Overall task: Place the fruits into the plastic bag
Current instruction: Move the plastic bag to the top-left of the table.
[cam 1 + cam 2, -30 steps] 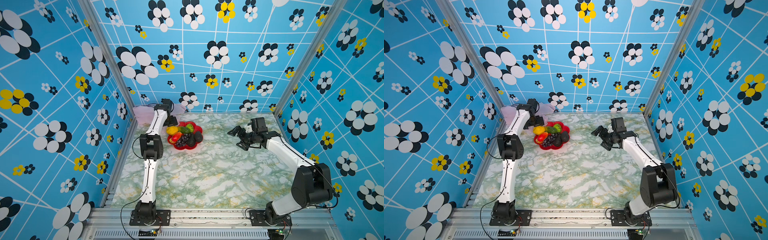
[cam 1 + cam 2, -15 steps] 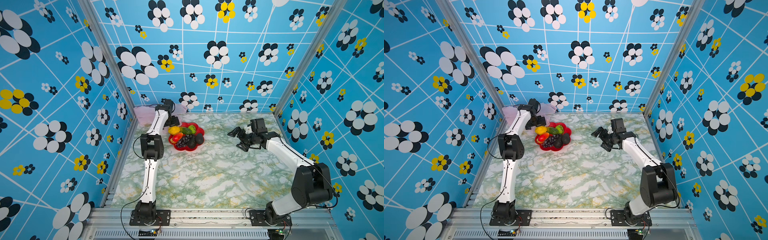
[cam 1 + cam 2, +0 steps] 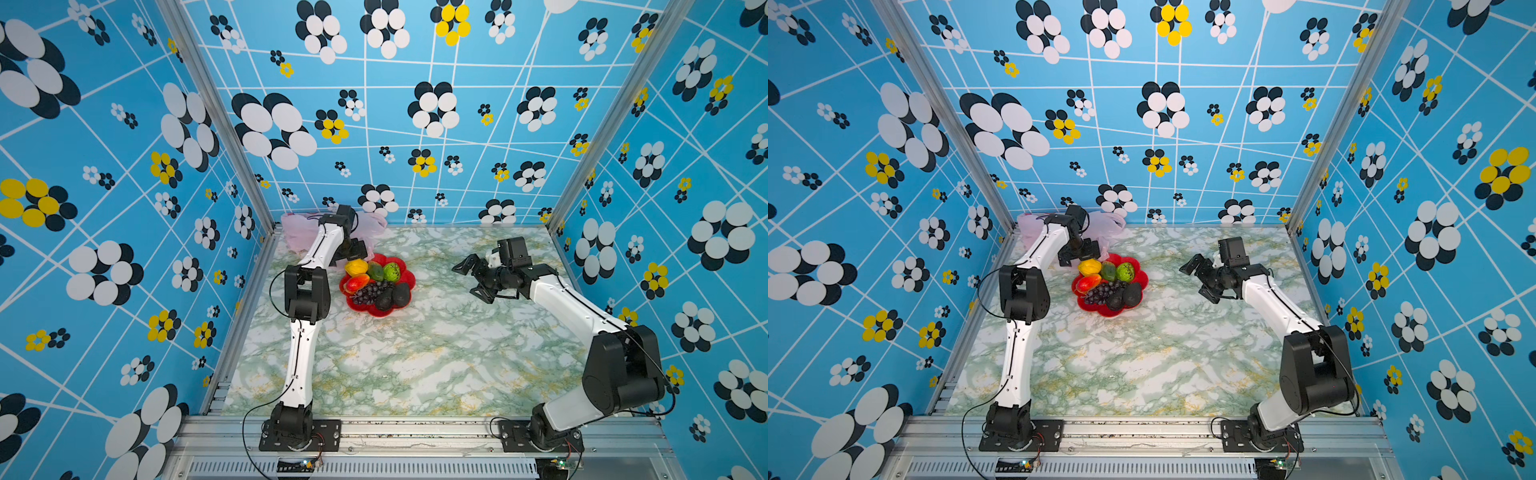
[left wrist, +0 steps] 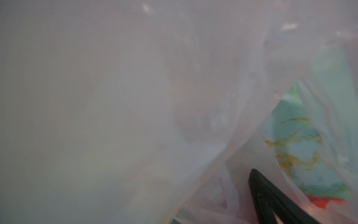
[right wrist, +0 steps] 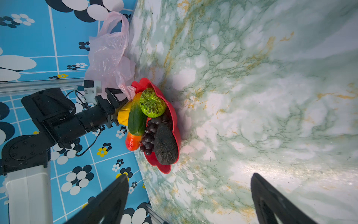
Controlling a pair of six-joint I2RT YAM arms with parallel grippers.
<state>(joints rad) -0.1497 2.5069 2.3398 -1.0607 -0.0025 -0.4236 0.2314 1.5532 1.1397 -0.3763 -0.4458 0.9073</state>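
Bag-opening step, we judge: nothing sits in the plastic bag (image 3: 297, 235) yet. We read the table (image 3: 415, 357) as a clock, 12 at the back wall (image 3: 436, 187). The bag slumps in the 11 o'clock corner. The fruits (image 3: 376, 284) are all piled in the red dish (image 3: 409, 280), just toward 5 o'clock of the bag; in the right wrist view the bag's film touches the dish rim.

The left gripper (image 3: 356, 248) hangs between bag and dish, jaws spread, nothing clamped. Film blankets its wrist view, so a finger may be under a fold; hard to tell. The right gripper (image 3: 472, 279) hovers at 2 o'clock, jaws wide, empty, dish at its 9 o'clock.

The next move, as we see it, calls for pinching a bag edge or handle and lifting the mouth open, then the right arm taking a top fruit. Thin film likely slips and collapses.

Room: the centre and the 6 o'clock half lie bare. The bag is boxed in by the back wall and the side wall (image 3: 232, 266), and the dish crowds the left gripper.
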